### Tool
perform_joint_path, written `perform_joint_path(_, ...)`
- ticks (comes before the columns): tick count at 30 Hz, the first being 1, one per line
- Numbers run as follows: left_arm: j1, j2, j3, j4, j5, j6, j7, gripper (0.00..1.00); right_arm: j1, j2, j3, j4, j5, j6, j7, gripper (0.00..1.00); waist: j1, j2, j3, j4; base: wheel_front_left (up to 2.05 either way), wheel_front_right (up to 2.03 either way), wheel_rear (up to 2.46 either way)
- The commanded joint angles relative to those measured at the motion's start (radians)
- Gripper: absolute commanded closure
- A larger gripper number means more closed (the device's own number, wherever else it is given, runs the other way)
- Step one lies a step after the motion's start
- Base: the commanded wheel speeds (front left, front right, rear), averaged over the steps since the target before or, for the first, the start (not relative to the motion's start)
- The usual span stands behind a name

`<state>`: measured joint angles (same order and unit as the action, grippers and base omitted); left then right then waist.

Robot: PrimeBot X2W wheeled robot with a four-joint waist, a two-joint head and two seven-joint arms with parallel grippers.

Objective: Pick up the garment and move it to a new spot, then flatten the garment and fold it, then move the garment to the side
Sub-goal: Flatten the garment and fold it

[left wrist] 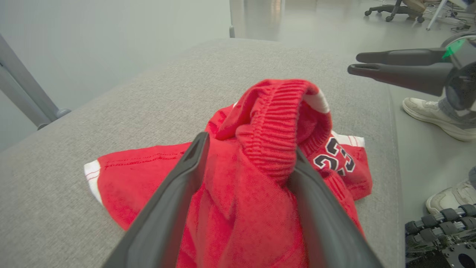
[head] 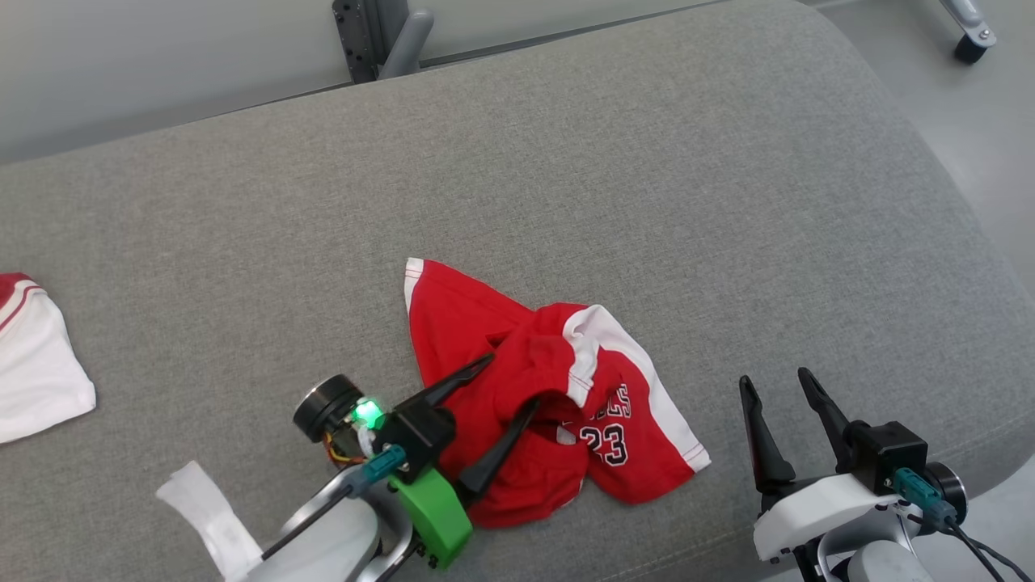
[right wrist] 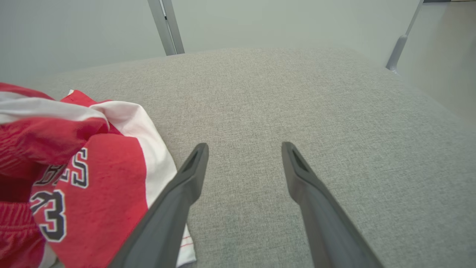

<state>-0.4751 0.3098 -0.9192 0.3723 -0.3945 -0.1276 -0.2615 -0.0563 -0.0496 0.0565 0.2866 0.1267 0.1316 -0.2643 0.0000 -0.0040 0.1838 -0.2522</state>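
Note:
A crumpled red garment (head: 558, 380) with white stripes and a black "23" lies near the front of the grey cushioned surface (head: 647, 178). My left gripper (head: 512, 380) is open, its two fingers straddling a raised bunch of the cloth. In the left wrist view the ribbed red waistband (left wrist: 275, 123) bulges up between the fingers of the left gripper (left wrist: 249, 145). My right gripper (head: 774, 377) stands open to the right of the garment with nothing between its fingers. The right wrist view shows the right gripper (right wrist: 243, 147) over bare fabric, the garment (right wrist: 93, 178) at its left.
A white garment with red trim (head: 36, 364) lies at the left edge. A grey metal post (head: 380, 36) stands behind the surface and a caster wheel (head: 970, 44) sits at the far right. A person's shoes (left wrist: 435, 115) stand on the floor beside the surface's right edge.

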Motion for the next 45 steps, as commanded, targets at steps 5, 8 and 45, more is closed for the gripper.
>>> perform_joint_path(5,0.062,0.036,0.04,-0.007,-0.069,-0.004,-0.005,0.0,0.013,-0.001,-0.005,0.0,-0.001,-0.002,0.0,0.0,0.0,0.004,-0.029,0.018,0.0,0.0,0.0)
perform_joint_path(8,0.082,0.055,0.042,-0.042,-0.092,-0.004,-0.002,0.0,0.026,-0.002,-0.01,-0.001,-0.001,-0.002,0.0,0.0,0.0,0.004,-0.037,0.025,0.0,0.0,0.0)
perform_joint_path(45,-0.056,0.055,0.166,-0.273,-0.156,0.125,0.071,1.0,0.019,-0.001,0.002,0.014,0.01,-0.002,0.0,0.0,0.0,0.004,-0.036,0.032,0.0,0.0,0.0)
